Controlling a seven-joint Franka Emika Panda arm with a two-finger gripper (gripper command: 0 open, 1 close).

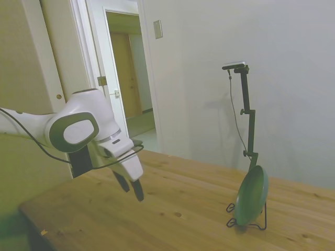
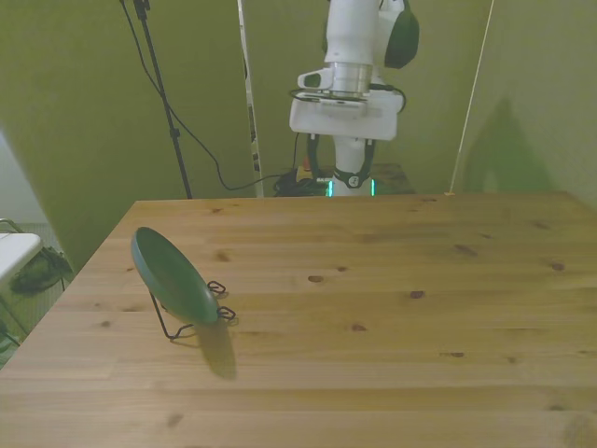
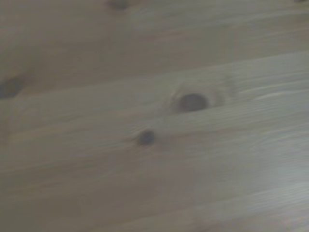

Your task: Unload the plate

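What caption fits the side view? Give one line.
Open pincer above the wooden table, far from the green plate leaning in its wire rack.
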